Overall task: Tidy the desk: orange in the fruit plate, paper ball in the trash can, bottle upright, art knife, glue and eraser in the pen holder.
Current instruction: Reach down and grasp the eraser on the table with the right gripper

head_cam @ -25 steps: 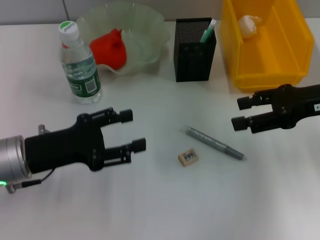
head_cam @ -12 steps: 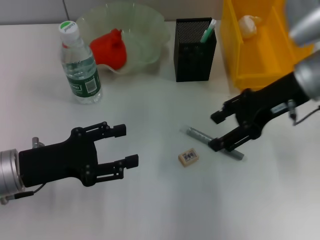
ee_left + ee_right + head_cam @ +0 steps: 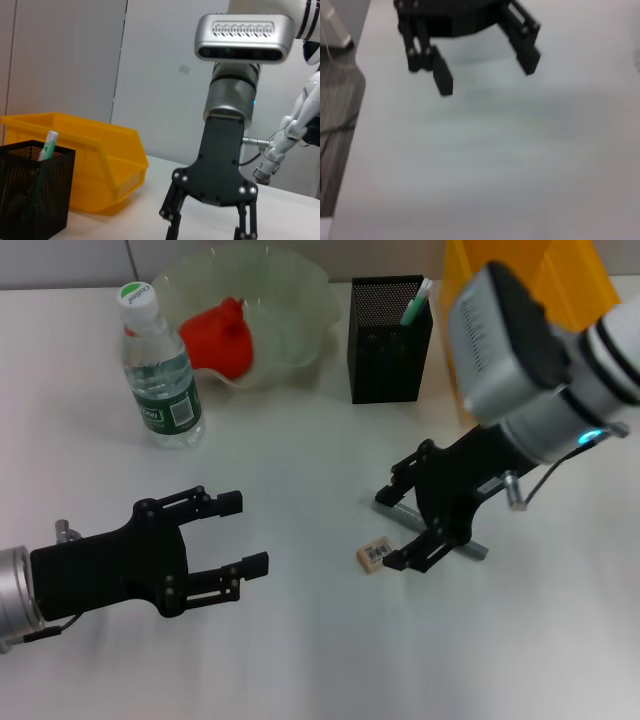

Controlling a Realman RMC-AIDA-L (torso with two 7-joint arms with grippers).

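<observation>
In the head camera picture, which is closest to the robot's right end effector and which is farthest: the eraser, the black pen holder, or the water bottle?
From the right end effector, open above the desk:
1. Eraser, on the desk just beside its lower finger.
2. Pen holder, standing farther back on the desk.
3. Water bottle, upright, far over on the robot's left side.

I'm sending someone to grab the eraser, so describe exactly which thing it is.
Start at the black mesh pen holder at the back, then come forward to the grey art knife lying on the table. The eraser is the small tan block beside it, with a dark printed label.
</observation>
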